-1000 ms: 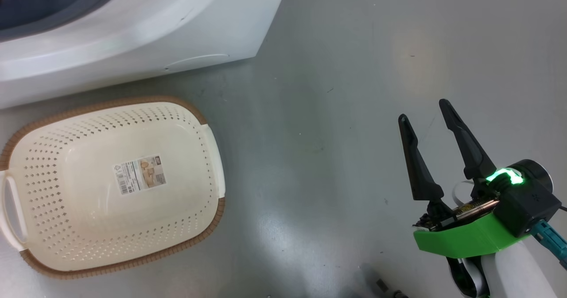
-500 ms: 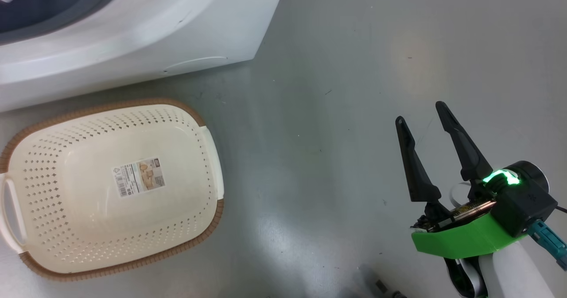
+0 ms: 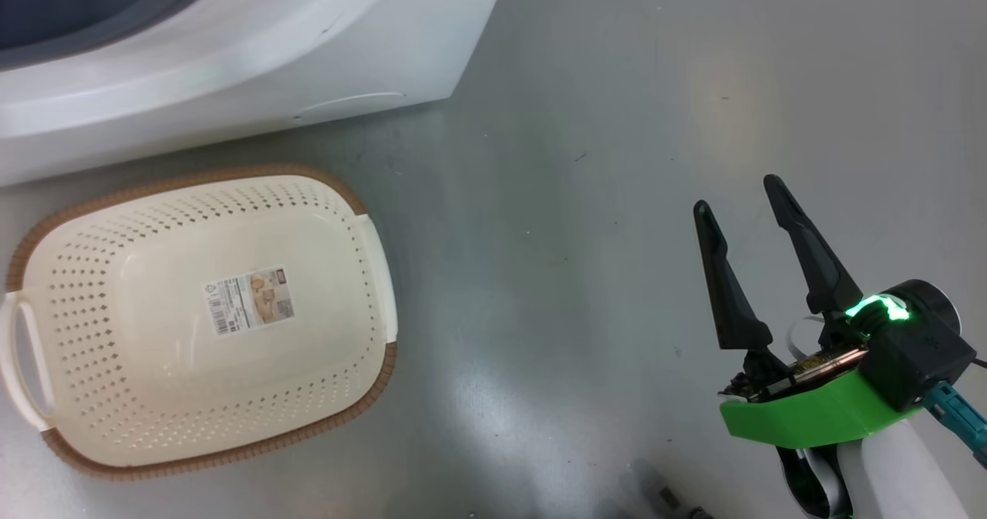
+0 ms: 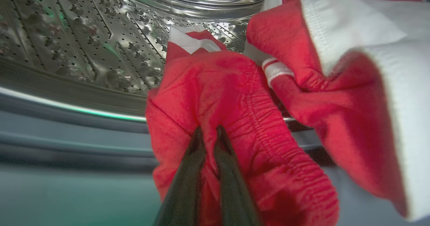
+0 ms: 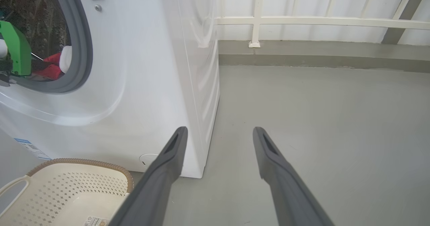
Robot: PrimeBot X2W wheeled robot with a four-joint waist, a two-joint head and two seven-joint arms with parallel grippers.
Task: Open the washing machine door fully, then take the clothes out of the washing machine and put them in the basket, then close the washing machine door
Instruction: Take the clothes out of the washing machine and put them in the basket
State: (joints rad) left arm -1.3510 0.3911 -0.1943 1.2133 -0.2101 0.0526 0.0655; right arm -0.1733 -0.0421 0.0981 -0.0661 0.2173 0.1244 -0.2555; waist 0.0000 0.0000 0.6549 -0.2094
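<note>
The left gripper (image 4: 209, 130) is seen with fingers drawn almost together on a fold of the clothes (image 4: 235, 95), pinched inside the washing machine (image 5: 151, 68) at the mouth of its drum (image 4: 84, 34). More red and white cloth is bunched beside the held fold. The right gripper (image 3: 736, 195) is held wide, nothing between its fingers, over the floor (image 3: 578, 118) off the machine's right corner. The basket (image 3: 339, 187) is set just before the machine's front, nothing in it. The taking-out step is judged in hand. Next, the fold must be drawn out past the gasket (image 5: 85, 51) and lowered over the basket.
</note>
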